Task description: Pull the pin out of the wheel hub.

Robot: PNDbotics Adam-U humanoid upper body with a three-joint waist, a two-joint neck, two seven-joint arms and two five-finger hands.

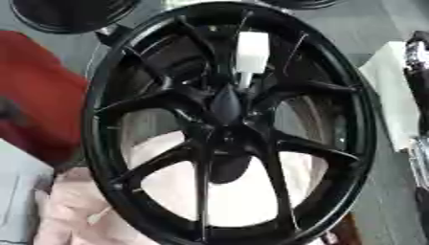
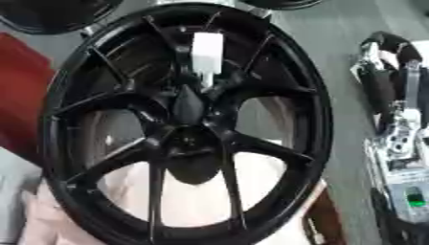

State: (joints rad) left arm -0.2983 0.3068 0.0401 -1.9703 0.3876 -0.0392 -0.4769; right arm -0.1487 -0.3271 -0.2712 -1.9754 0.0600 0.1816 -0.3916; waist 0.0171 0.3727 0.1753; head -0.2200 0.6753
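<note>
A large black wheel hub [image 1: 226, 124] with several spokes fills most of both views, tilted slightly. A white block-shaped pin [image 1: 251, 52] sticks in the wheel just above its centre cap [image 1: 226, 106], its thin lower end [image 1: 244, 82] between two spokes. My right arm and hand [image 2: 387, 62], black and silver, hang at the right edge, well apart from the wheel and the pin. Nothing touches the pin. My left hand shows in neither view.
A red object [image 1: 38, 91] lies left of the wheel. Pale pink cloth [image 1: 71, 215] is under its lower part. Parts of other black wheels [image 1: 71, 14] show along the top edge. Grey floor [image 2: 335, 33] lies to the right.
</note>
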